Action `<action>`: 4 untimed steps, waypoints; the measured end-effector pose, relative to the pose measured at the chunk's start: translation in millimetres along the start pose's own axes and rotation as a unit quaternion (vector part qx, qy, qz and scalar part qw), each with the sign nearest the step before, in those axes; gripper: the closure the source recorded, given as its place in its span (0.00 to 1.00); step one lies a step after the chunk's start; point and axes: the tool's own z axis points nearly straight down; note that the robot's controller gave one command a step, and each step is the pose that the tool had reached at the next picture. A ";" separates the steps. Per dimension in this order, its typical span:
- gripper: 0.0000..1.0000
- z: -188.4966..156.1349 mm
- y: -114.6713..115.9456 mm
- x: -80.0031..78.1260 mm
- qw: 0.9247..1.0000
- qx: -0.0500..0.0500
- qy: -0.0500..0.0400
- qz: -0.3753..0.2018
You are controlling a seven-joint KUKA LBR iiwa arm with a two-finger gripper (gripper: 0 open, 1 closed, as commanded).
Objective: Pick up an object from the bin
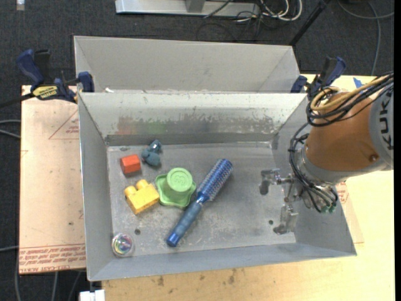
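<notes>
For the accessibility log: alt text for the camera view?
The robot's jaws hang open over bare floor at the view's right in a grey metal bin. To their left lie a blue plastic hairbrush, green plastic cup, yellow plastic block, orange cube, small blue-grey toy and glittery clear ball.

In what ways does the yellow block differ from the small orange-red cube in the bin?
The orange-red cube is smaller and plain; the yellow block is bigger and stepped. The cube lies nearer the far wall; the yellow block lies against the green cup. Both rest in the left part of the bin.
</notes>
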 end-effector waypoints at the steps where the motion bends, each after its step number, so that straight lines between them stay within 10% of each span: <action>1: 0.00 -5.6 61.3 -43.9 0.999 0.001 -0.006 -0.038; 2: 0.00 5.1 100.4 -89.8 0.990 0.002 -0.005 -0.143; 3: 0.00 72.7 99.4 -118.4 0.934 0.003 -0.003 -0.357; 4: 1.00 71.3 99.2 -118.9 0.934 0.003 -0.003 -0.356</action>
